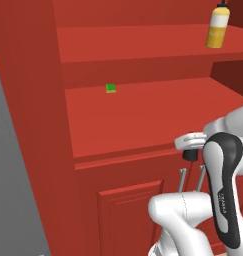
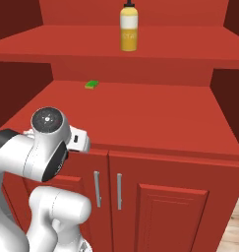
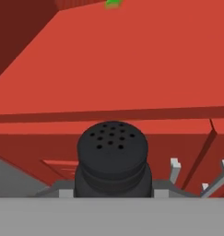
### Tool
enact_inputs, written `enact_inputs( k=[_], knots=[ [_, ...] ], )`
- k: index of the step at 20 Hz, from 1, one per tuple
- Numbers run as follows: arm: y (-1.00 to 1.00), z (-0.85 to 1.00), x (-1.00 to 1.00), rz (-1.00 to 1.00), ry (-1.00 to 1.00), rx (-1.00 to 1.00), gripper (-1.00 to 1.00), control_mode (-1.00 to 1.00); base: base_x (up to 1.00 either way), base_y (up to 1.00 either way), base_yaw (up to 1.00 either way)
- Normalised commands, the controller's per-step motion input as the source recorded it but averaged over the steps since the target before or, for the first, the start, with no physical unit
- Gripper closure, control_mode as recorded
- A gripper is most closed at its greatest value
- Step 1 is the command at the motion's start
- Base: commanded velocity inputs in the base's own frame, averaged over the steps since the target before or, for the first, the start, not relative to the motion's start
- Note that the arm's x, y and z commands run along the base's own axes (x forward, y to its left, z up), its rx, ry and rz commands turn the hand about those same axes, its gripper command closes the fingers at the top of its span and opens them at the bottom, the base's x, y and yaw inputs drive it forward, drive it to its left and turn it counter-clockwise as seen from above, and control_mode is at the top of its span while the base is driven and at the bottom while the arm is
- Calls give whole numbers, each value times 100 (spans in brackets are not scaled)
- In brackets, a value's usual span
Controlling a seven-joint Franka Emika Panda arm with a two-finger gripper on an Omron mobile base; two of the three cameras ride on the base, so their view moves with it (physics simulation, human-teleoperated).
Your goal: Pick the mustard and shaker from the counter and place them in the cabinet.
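A: What do we see on the upper shelf of the cabinet [image 2: 22, 47]?

B: The mustard [image 2: 129, 29] stands upright there, dark cap up, pale band near its shoulder. In the left base view we find the same bottle [image 1: 217, 27] towards the right end of that shelf, close to the front edge.

A: And the shelf below it?

B: A broad flat red board. Near its back wall lies a tiny green block [image 2: 91, 84] — well apart from the bottle above and from the arm.

A: Where do we place the shaker [image 3: 112, 159]?

B: In the hand view its black, rounded, perforated top rises directly in front of the camera, seated between the jaws. We read the gripper [image 3: 112, 193] as clenched on it; the fingertips themselves are hidden by the shaker's body.

A: How does the held shaker sit relative to the cabinet?

B: In front of the lower shelf's front edge and roughly level with it — we see the shelf surface stretching away behind it. In the left base view the hand [image 1: 193, 145] hangs just at that front lip, right of centre, with a dark shape beneath it.

A: Anything below?

B: Two panelled doors with silver bar handles [image 2: 97, 189], both closed.
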Motion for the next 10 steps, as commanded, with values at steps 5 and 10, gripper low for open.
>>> enact_inputs(
  k=[5,10],
  knots=[
    [0,0,0,0,-14,0,100,-100,0,0,0],
    [0,0,6,0,-7,0,100,-100,0,0,0]
  ],
)
